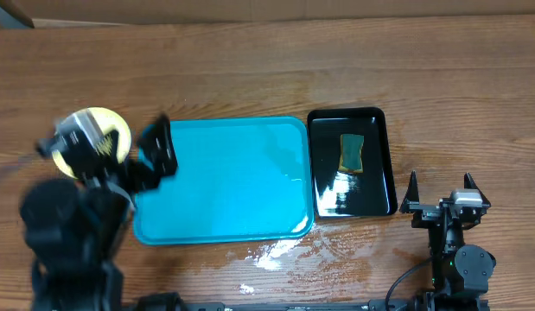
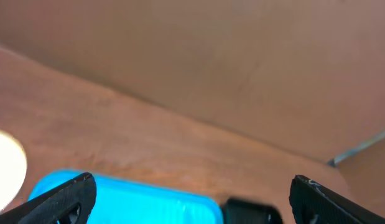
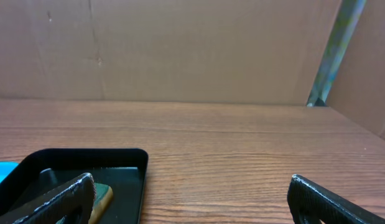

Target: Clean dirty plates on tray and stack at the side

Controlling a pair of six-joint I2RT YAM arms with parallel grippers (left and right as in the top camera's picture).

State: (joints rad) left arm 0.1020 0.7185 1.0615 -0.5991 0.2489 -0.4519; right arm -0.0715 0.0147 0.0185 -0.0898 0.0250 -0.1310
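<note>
**Jaws**
- Left gripper (image 2: 192,182): jaws spread wide, nothing between them, nothing in contact. In the overhead view it hangs over the 9 o'clock edge of the blue tray (image 1: 224,181). The arm is blurred in that view.
- Right gripper (image 3: 191,182): jaws spread equally wide, empty, in contact with nothing. In the overhead view it sits at 4 o'clock of the black tray (image 1: 377,138), apart from it, with the jaws pointing toward 12 o'clock.

**Task items**
- Plate (image 1: 114,130): round, yellow, flat on the table (image 1: 250,69), just beside the blue tray at its 10 o'clock corner. The left wrist covers part of it. Whether it is one plate or several stacked cannot be told, nor can its surface condition.
- Blue tray: rectangular with rounded corners and a glossy sheen toward its 3 o'clock edge.
- The black tray lies just beside that edge and holds a green-and-yellow sponge (image 1: 351,153) in its 12 o'clock half.

**View differences**
- Overhead only: both arms together, and a wet patch (image 1: 280,249) on the table at 6 o'clock of the blue tray.
- Left wrist (blurred): the plate appears as an overexposed white patch at the 9 o'clock frame edge.
- Right wrist: shows the raised rim of the black tray, the sponge edge-on, and a brown wall (image 3: 180,50) behind the table.
</note>
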